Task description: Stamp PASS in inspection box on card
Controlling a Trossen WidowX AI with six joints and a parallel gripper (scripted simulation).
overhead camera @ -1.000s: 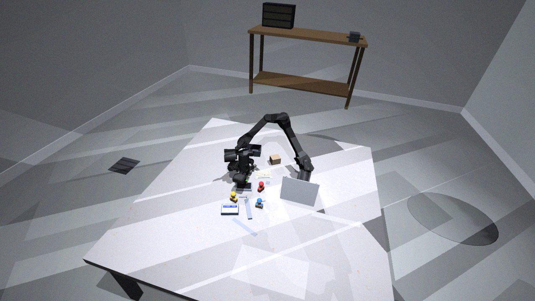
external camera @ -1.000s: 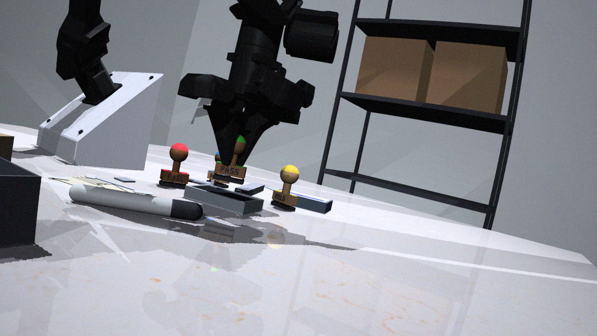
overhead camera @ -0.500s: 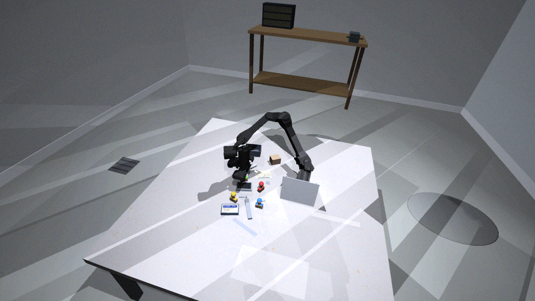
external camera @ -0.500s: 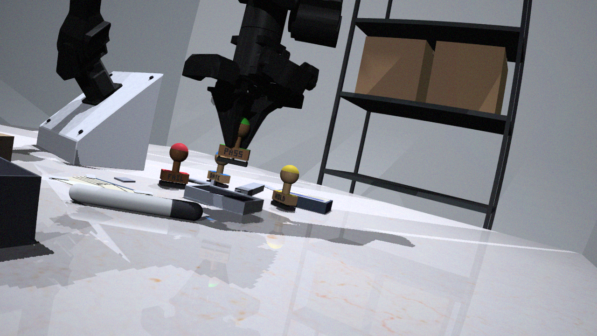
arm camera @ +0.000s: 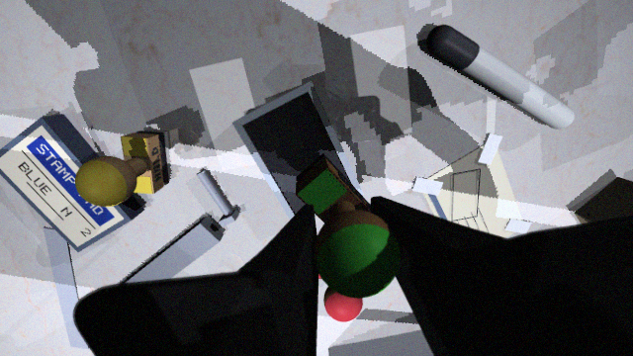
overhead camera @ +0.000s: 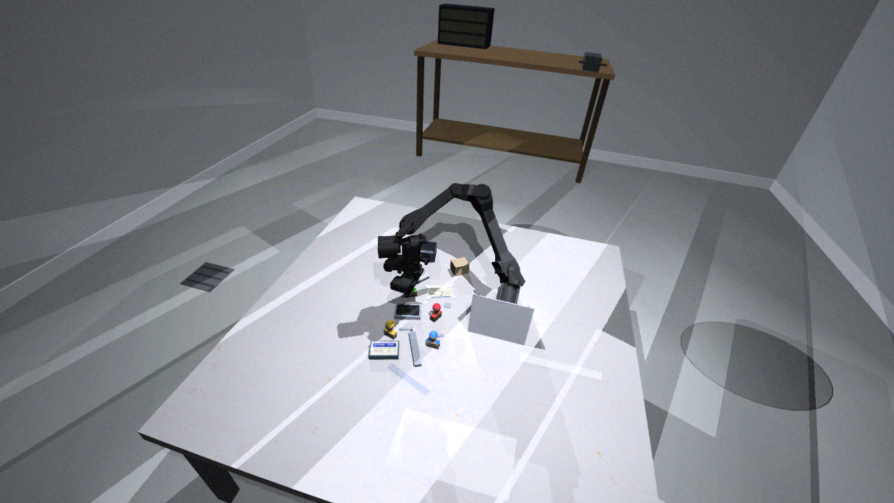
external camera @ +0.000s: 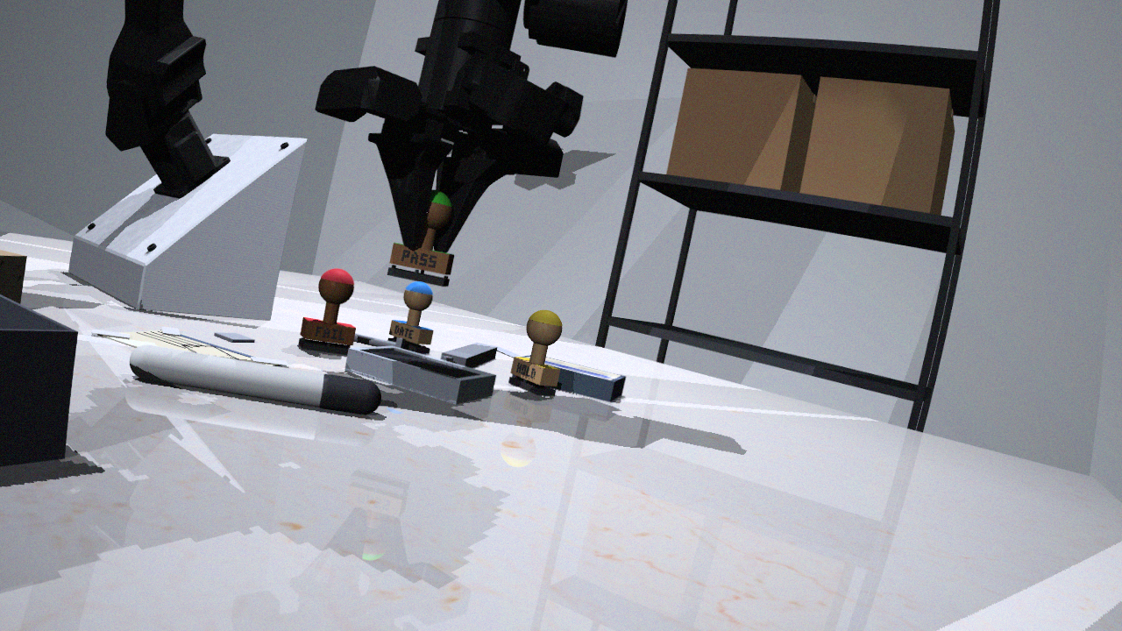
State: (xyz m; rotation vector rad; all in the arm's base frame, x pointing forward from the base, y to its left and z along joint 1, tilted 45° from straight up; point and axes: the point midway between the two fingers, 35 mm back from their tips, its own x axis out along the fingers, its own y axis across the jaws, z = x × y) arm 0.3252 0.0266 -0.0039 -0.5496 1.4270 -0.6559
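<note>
PASS stamp [external camera: 421,257] [arm camera: 358,254] is up in the air right now, clamped in the hand [external camera: 429,244] [arm camera: 342,210], green knob on top and its base clear of the table [overhead camera: 475,400] [external camera: 628,502] [arm camera: 163,30]. Open ink pad [overhead camera: 407,311] [external camera: 419,372] [arm camera: 292,143] is lying on the table, not touching the stamp. Card's [overhead camera: 440,290] [external camera: 184,343] [arm camera: 499,185] flat near the pad, with white tabs at its edges. FAIL [overhead camera: 435,311] [external camera: 329,328] [arm camera: 343,304], DATE [overhead camera: 433,339] [external camera: 411,329] and HOLD [overhead camera: 390,328] [external camera: 537,368] [arm camera: 143,160] stamps are all standing upright, and the fat marker [external camera: 251,380] [arm camera: 504,79] is just lying on its side.

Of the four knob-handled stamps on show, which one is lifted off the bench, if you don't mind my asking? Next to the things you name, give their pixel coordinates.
The green-topped PASS stamp [external camera: 421,258] [arm camera: 358,252]; the others stand on the bench.
</note>
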